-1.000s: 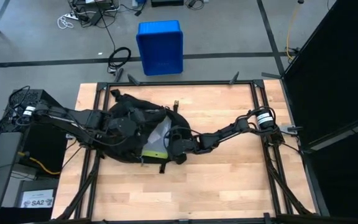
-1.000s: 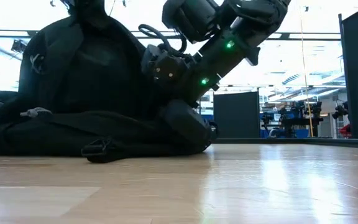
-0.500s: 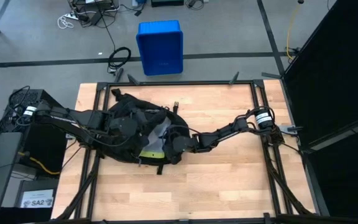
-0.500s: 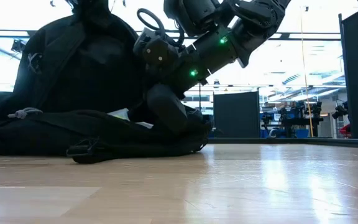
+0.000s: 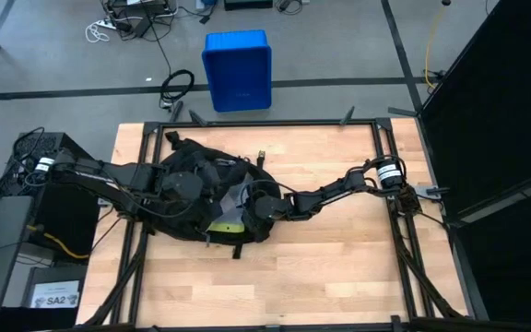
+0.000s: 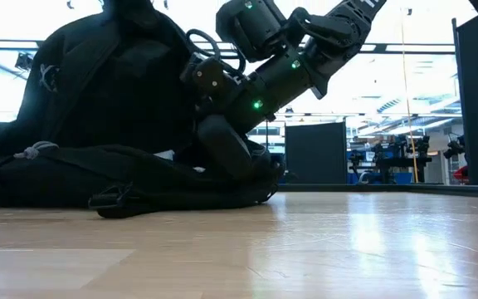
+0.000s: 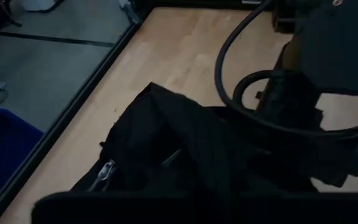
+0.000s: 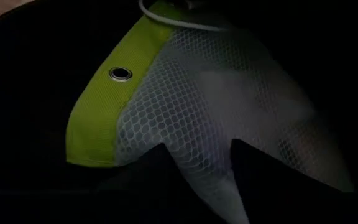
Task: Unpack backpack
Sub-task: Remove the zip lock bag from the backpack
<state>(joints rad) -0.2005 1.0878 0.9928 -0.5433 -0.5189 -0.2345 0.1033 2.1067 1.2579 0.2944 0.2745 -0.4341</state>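
Note:
The black backpack (image 5: pixel 184 205) lies on the left half of the wooden table (image 5: pixel 339 267), with its upper part held high (image 6: pixel 98 91). My left gripper (image 5: pixel 190 184) is at that raised part. My right gripper (image 5: pixel 249 207) reaches into the opening from the table's right. Inside is a white mesh pouch (image 8: pixel 216 99) with a lime-green band (image 8: pixel 107 106) and a metal eyelet. The pouch's white and green also show in the opening (image 5: pixel 230 214) from above. My left gripper is shut on the backpack's raised upper fabric (image 6: pixel 119 17), which stands well above the table. The bag's folds and the arm hide the place of contact. My right gripper has the mesh pouch's white netting (image 8: pixel 207 177) between its two fingers (image 8: pixel 157 165). The netting lies spread out there. The fingers slant down into the backpack from the table's right. The pouch lies inside the bag.
A loose strap with a buckle (image 6: pixel 114 199) trails from the backpack's near side onto the table. A blue bin (image 5: pixel 237 69) stands on the floor beyond the far edge. The table's right half and near strip are bare wood.
My right gripper has pushed farther into the backpack toward the table's left and rolled a little. The bag's lower front edge and strap buckle have slid slightly left, and a bit of white now shows in the opening in the low view.

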